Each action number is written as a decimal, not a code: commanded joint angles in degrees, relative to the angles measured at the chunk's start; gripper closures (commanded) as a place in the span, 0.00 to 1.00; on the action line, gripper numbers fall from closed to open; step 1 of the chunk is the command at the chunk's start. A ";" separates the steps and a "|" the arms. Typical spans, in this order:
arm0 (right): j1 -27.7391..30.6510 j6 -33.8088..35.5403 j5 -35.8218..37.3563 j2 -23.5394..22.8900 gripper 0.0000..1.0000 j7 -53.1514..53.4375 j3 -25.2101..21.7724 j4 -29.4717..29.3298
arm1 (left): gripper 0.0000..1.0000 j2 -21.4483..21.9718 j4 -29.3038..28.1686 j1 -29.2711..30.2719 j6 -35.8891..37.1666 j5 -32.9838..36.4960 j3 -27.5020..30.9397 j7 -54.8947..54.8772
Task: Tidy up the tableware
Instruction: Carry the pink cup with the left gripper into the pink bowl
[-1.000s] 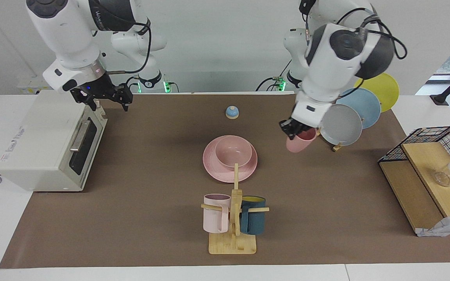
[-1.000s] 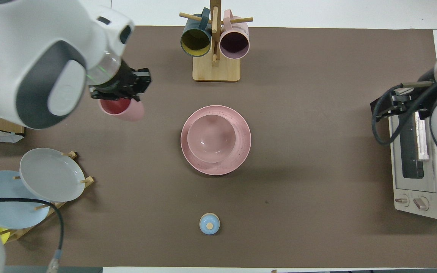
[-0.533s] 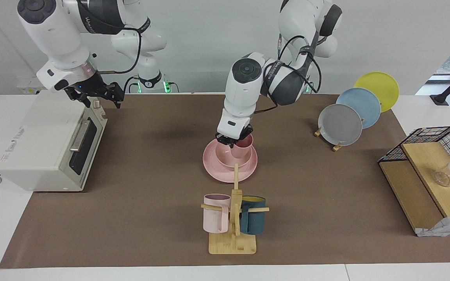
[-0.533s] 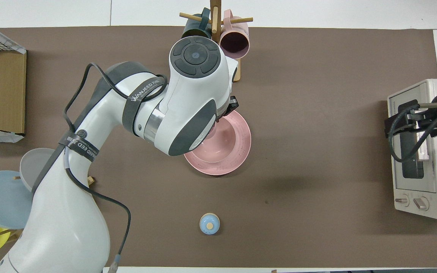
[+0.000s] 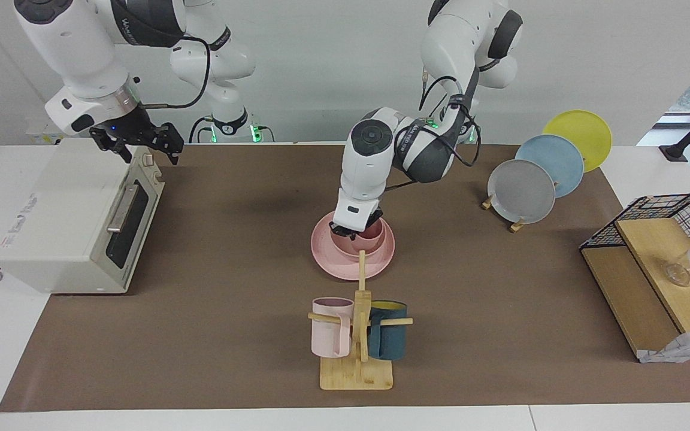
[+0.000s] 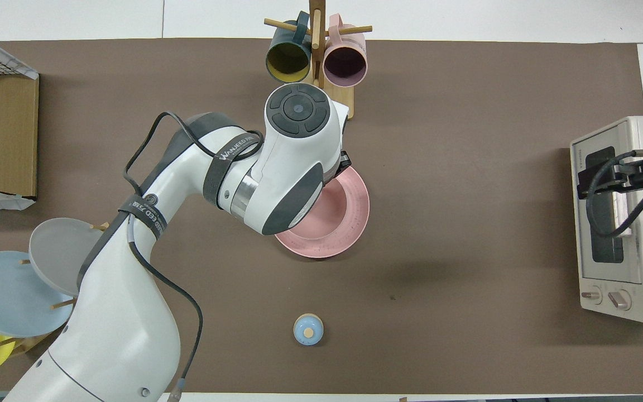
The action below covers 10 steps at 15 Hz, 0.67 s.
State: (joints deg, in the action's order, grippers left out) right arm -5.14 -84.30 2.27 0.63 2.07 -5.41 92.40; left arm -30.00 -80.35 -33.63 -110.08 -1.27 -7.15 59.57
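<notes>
The pink plate (image 5: 327,258) lies mid-table with the pink bowl (image 5: 345,244) on it. My left gripper (image 5: 352,230) is down at the bowl, shut on the rim of the pink cup (image 5: 372,232), which stands upright inside the bowl. In the overhead view the left arm hides the cup and part of the bowl; only part of the plate (image 6: 349,215) shows. My right gripper (image 5: 138,145) waits open and empty over the toaster oven's top edge, and it also shows in the overhead view (image 6: 592,178).
A wooden mug stand (image 5: 357,365) with a pale pink and a teal mug is farther from the robots than the plate. A rack of grey, blue and yellow plates (image 5: 521,191) and a wire-and-wood shelf (image 5: 638,287) are at the left arm's end. The toaster oven (image 5: 63,221) is at the right arm's end. A small blue bell (image 6: 308,329) is near the robots.
My left arm carried the cup from beside the plate rack to over the bowl, then lowered it into the bowl. My right gripper drifted a little further over the oven.
</notes>
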 commanded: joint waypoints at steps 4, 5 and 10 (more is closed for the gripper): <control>2.51 -0.34 -1.22 0.95 0.00 -1.28 1.19 1.29 | 1.00 1.08 -4.03 -1.00 -4.53 1.18 0.47 1.87; 2.77 -0.33 -1.22 0.87 0.00 -1.28 1.28 1.29 | 1.00 1.08 -4.03 -1.00 -4.36 1.18 0.38 1.78; 5.58 -0.25 -1.13 0.87 0.00 -1.19 4.18 1.12 | 0.00 2.04 -3.68 -1.26 -1.99 2.77 0.38 1.43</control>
State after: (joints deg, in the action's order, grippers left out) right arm -1.33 -84.30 1.99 0.63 2.07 -2.60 92.49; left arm -29.94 -82.71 -34.19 -113.00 -0.14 -7.20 60.32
